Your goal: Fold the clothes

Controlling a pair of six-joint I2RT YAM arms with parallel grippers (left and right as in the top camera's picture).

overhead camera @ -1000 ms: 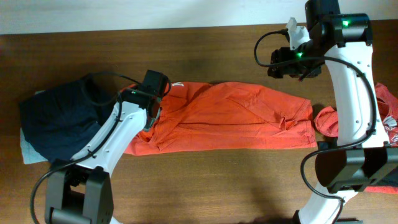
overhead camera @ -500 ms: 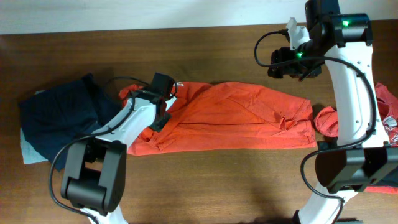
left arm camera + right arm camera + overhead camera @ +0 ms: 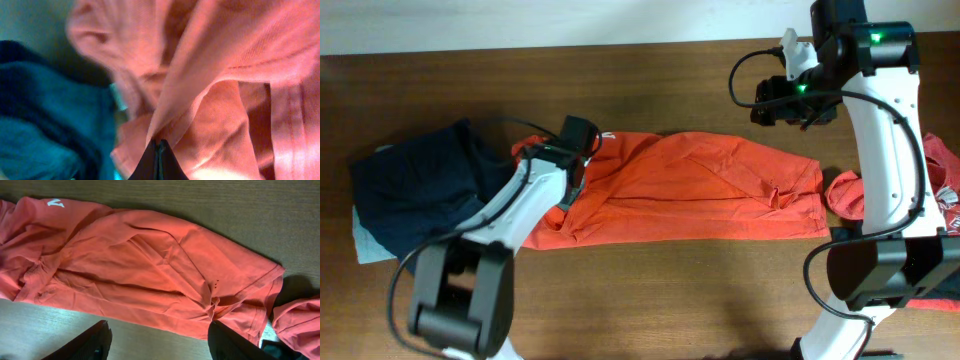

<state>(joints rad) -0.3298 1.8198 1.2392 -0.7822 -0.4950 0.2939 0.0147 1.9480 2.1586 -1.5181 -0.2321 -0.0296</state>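
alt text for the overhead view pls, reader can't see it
An orange shirt lies spread lengthwise across a brown wooden table, with the left gripper down on its left end. A dark navy garment is heaped at far left. The right gripper hangs raised near the shirt's far right corner, beside more red clothing.

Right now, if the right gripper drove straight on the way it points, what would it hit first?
Most likely the shirt, near its edge; the right gripper hangs open above it. Depth is unclear, so it could land on the table beside that edge.
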